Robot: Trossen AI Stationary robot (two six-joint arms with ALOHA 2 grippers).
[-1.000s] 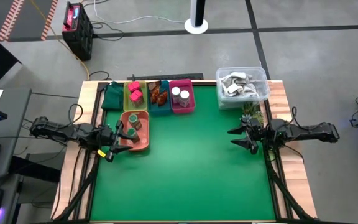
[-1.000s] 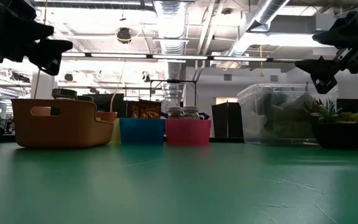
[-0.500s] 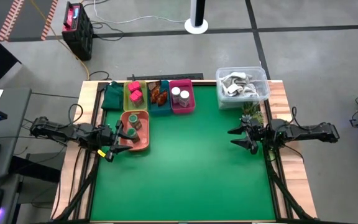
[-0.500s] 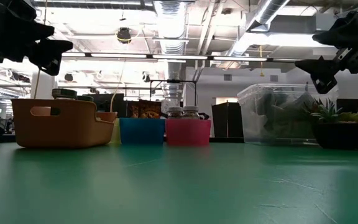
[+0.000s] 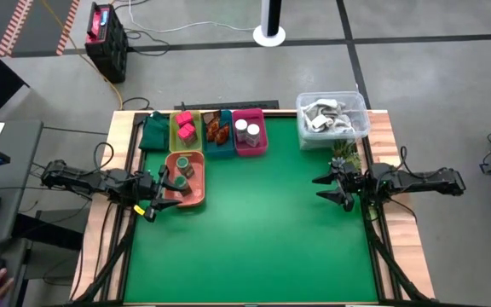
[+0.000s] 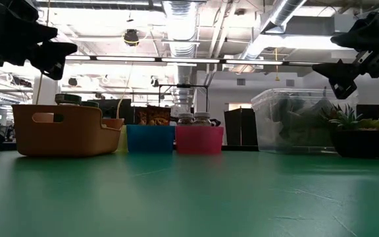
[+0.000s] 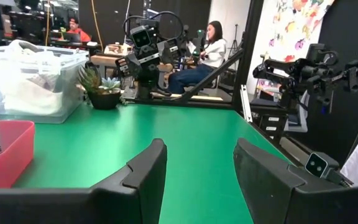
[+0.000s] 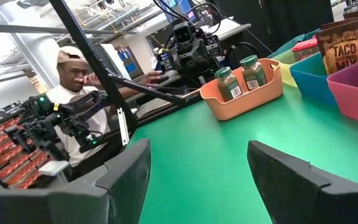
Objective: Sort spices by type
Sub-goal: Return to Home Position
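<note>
The spices sit in trays at the table's far left. Pink cube boxes [image 5: 185, 130] lie in a yellow tray, brown-orange packets [image 5: 218, 130] in a blue tray, and white-lidded jars [image 5: 246, 130] in a pink tray. Two dark green jars [image 5: 181, 173] stand upright in an orange tray [image 5: 196, 198]. My left gripper [image 5: 156, 194] hangs open above the table, just left of the orange tray, and holds nothing. My right gripper [image 5: 326, 189] hangs open at the table's right side, also with nothing in it. Both point level toward the table's middle.
A clear tub [image 5: 332, 118] of white-grey items stands at the far right, with a small potted plant [image 5: 342, 153] in front of it. A dark green cloth or bag lies left of the yellow one. The green mat [image 5: 262, 230] lies bare in the middle and near side.
</note>
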